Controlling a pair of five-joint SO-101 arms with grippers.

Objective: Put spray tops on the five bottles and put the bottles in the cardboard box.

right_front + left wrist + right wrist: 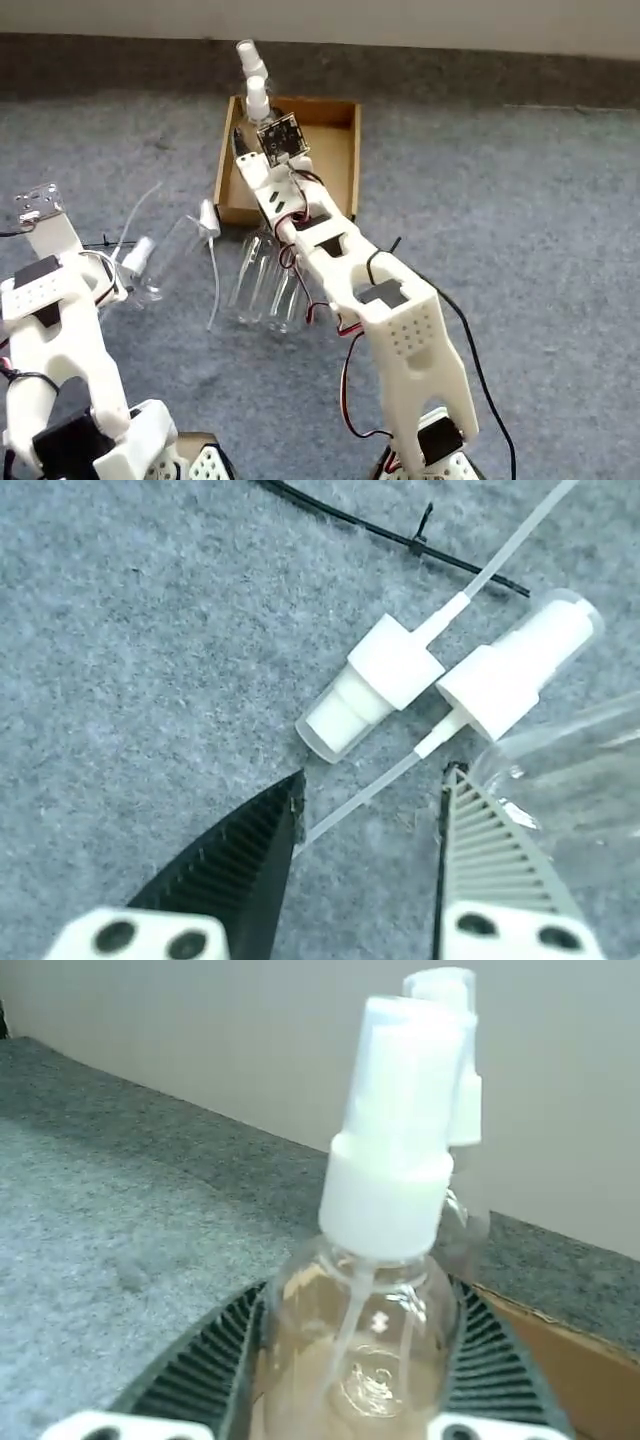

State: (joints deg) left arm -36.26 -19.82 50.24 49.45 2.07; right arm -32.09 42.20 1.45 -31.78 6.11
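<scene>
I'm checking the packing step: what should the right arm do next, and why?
Probably back away: the right gripper is part open around a capped bottle at the cardboard box, beside another capped bottle.

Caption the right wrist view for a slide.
Right gripper open around a clear bottle with white spray top fitted, second spray-topped bottle behind, by the cardboard box.

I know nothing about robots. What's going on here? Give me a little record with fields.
Right gripper: part open around clear plastic bottle with white spray top, at brown cardboard box
Left gripper: open, over loose white spray tops on grey carpet
Waiting: more clear bottles lying on carpet
</scene>
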